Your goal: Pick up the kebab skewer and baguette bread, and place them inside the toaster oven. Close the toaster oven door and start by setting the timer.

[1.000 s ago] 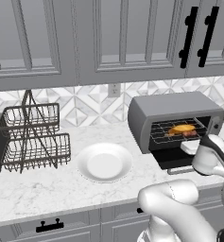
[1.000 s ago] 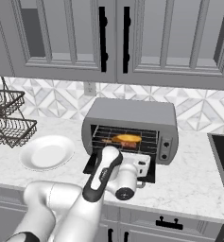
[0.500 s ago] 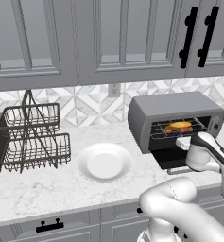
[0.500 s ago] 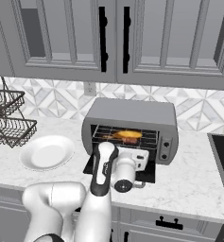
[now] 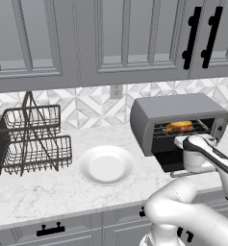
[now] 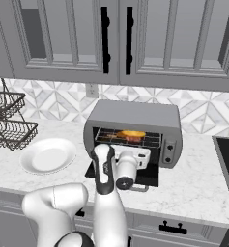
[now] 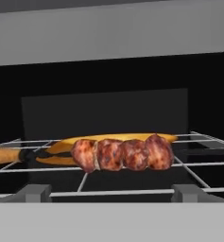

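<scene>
While its fingers stay apart, the tool (image 6: 135, 155) has moved forward toward the toaster oven (image 6: 135, 116).

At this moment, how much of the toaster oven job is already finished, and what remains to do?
Done: the kebab skewer and the baguette both lie on the wire rack inside the toaster oven. In hand: nothing; the pincer is open and empty in front of the opening. Left: the door hangs down open and must be shut, then the timer on the control strip set.
</scene>
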You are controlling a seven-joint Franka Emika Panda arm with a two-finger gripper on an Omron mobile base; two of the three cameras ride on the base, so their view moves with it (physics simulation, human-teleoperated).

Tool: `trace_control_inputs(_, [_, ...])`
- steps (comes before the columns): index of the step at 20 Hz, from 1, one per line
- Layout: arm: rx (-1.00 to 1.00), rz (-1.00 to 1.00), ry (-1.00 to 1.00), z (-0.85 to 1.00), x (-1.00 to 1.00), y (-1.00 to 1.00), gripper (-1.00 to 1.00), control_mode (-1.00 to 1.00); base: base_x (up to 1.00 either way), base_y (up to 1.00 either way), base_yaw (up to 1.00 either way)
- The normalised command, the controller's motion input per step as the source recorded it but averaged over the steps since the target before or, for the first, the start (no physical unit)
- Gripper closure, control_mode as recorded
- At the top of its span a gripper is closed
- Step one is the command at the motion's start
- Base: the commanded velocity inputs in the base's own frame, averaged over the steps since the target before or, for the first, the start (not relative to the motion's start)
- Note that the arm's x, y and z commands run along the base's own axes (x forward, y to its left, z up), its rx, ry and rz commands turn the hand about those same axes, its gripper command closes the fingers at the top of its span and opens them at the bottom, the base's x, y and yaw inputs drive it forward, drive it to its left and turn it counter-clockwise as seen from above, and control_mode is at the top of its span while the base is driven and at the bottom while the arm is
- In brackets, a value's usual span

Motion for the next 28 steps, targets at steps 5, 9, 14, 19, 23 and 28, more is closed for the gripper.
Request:
trace_control_inputs(5, [0.00,0.00,0.01,0.00,0.22,0.01,-1.00,-1.00,0.00,0.00,0.00])
trace_control_inputs(9, [0.00,0.00,0.02,0.00,0.21,0.01,-1.00,-1.00,0.00,0.00,0.00])
trace_control_inputs(14, [0.00,0.00,0.01,0.00,0.21,0.00,-1.00,-1.00,0.00,0.00,0.00])
trace_control_inputs(19, [0.00,0.00,0.00,0.00,0.20,0.00,-1.00,-1.00,0.00,0.00,0.00])
trace_control_inputs(23, [0.00,0.00,0.00,0.00,0.20,0.00,-1.00,-1.00,0.00,0.00,0.00])
trace_control_inputs(28, [0.00,0.00,0.00,0.00,0.10,0.00,-1.00,-1.00,0.00,0.00,0.00])
